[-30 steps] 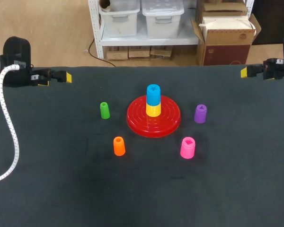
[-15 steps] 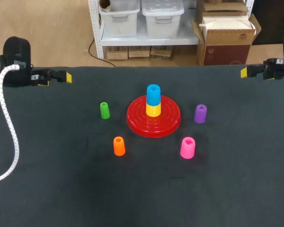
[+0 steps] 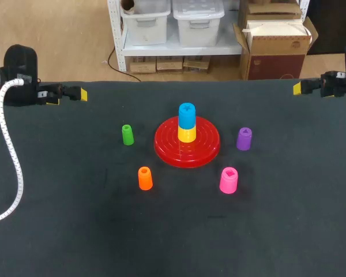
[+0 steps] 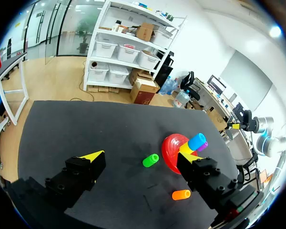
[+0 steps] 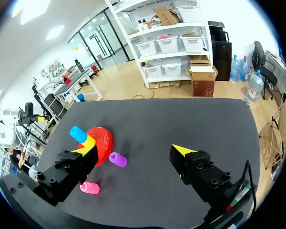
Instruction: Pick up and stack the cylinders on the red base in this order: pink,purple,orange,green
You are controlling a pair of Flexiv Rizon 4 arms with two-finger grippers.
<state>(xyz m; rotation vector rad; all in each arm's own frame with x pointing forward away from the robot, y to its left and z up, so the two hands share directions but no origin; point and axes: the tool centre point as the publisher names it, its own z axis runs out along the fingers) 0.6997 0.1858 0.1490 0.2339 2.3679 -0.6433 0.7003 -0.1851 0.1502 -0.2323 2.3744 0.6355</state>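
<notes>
head view shows the pink cylinder upright near the red base, off its near right edge, and a blue piece on a yellow piece at the base's middle. we judge the pink one light, stiff, smooth plastic, best pinched across its sides at mid-height; no writing shows on it. our left claw and right claw, far from the base, gape wide, holding nothing.

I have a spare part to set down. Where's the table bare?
Bare: the wide strip of table on the near side of the orange cylinder and pink cylinder, and right of the purple cylinder. Crowded: close around the red base.
</notes>
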